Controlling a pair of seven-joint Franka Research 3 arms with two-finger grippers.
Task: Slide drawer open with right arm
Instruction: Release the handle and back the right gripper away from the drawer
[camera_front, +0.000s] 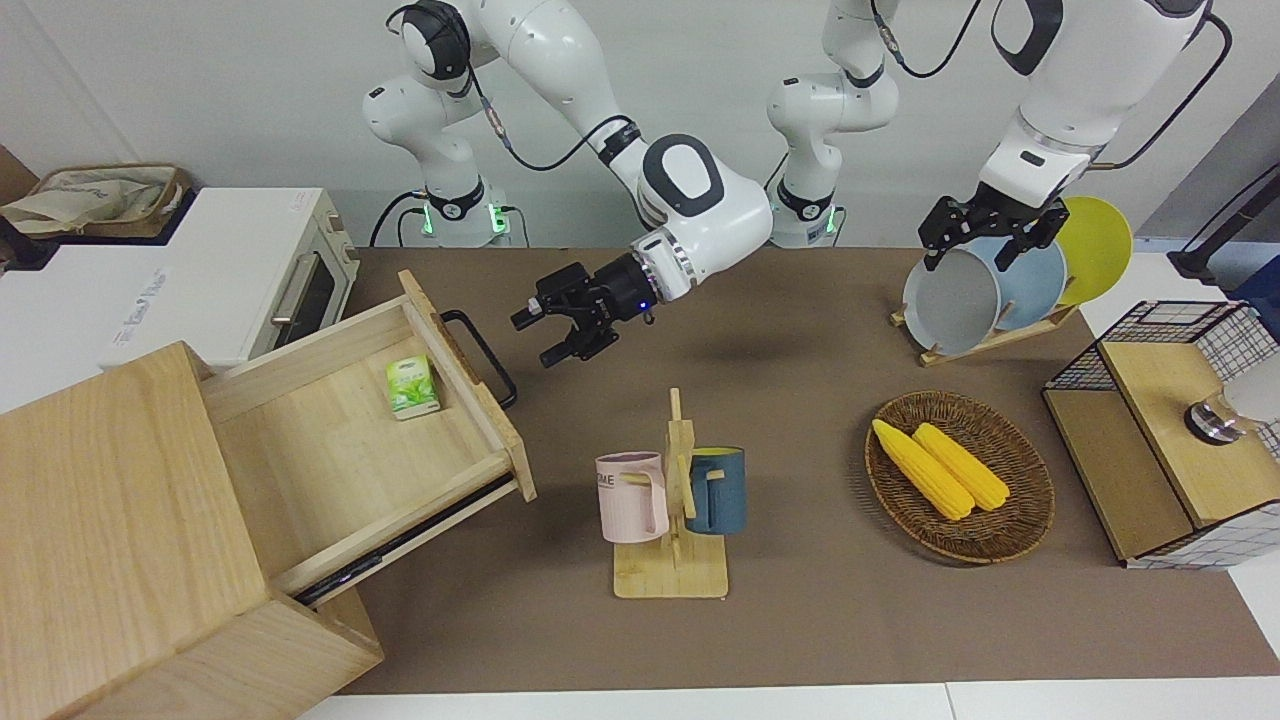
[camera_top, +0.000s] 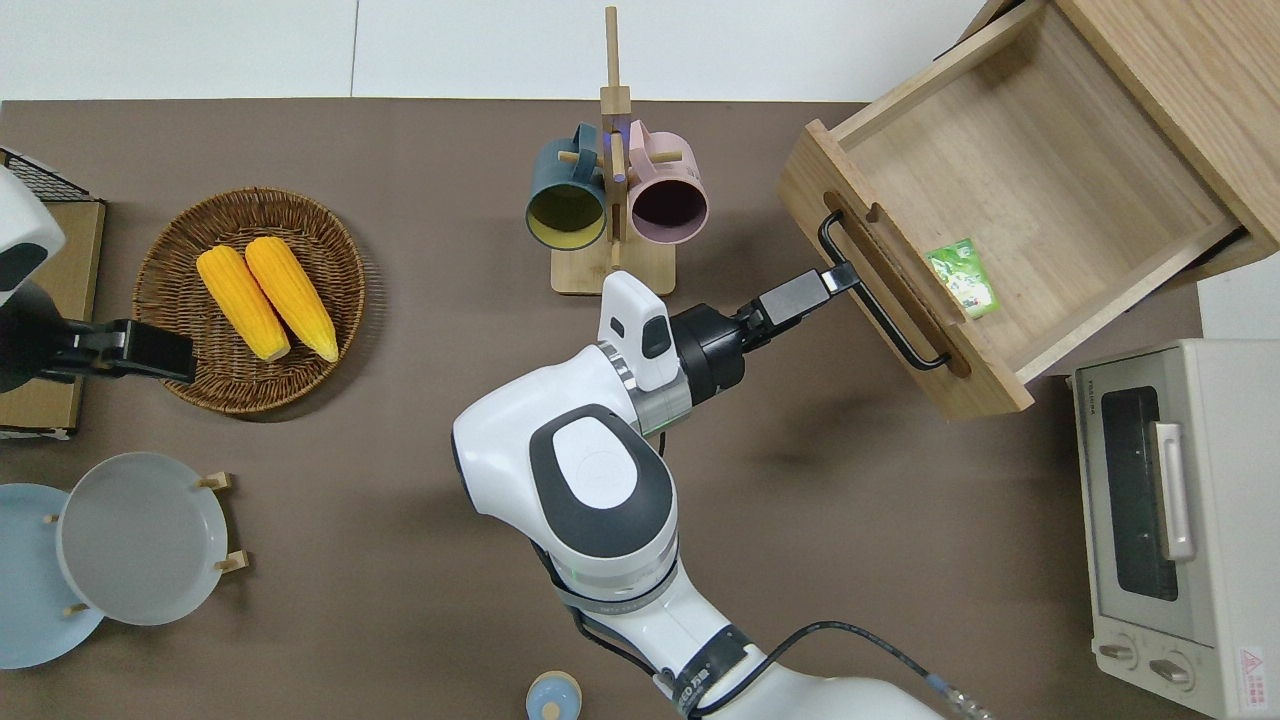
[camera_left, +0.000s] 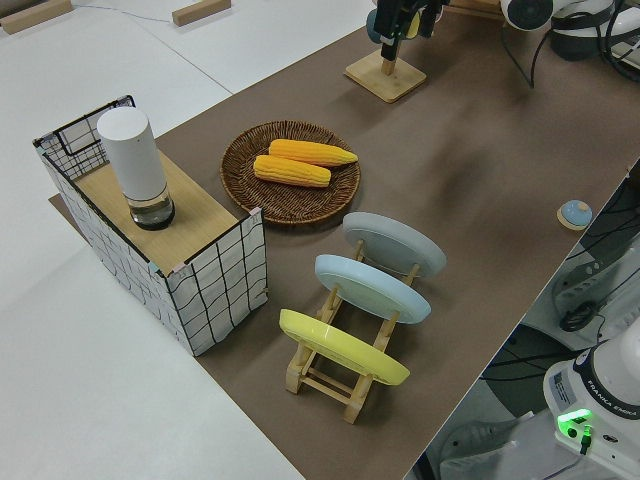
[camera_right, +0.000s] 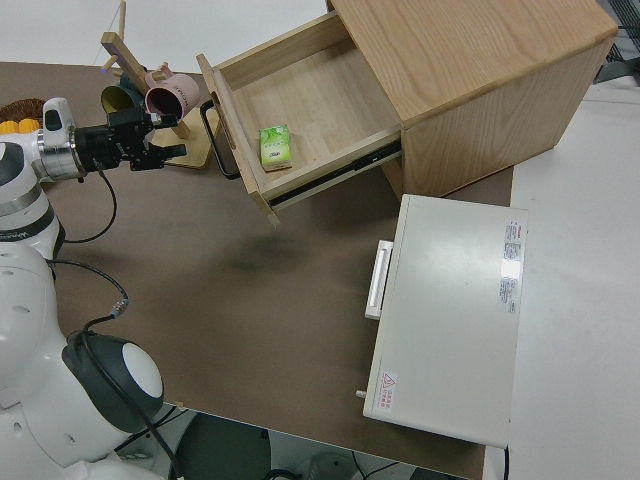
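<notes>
The light-wood drawer (camera_front: 340, 450) stands pulled far out of the pale wooden cabinet (camera_front: 110, 500); it also shows in the overhead view (camera_top: 1020, 170) and the right side view (camera_right: 310, 100). Its black bar handle (camera_front: 480, 355) is free. A small green box (camera_front: 411, 386) lies inside the drawer. My right gripper (camera_front: 535, 337) is open and empty, raised, with a small gap between its fingertips and the handle (camera_right: 218, 140). In the overhead view the right gripper (camera_top: 835, 280) is at the handle's edge. The left arm is parked, its gripper (camera_front: 985, 240) open.
A white toaster oven (camera_front: 250, 270) stands beside the cabinet, nearer to the robots. A wooden mug rack (camera_front: 672, 500) with two mugs stands mid-table. A wicker basket (camera_front: 1020, 520) with corn, a plate rack (camera_front: 1000, 290) and a wire-sided box (camera_front: 1160, 440) are toward the left arm's end.
</notes>
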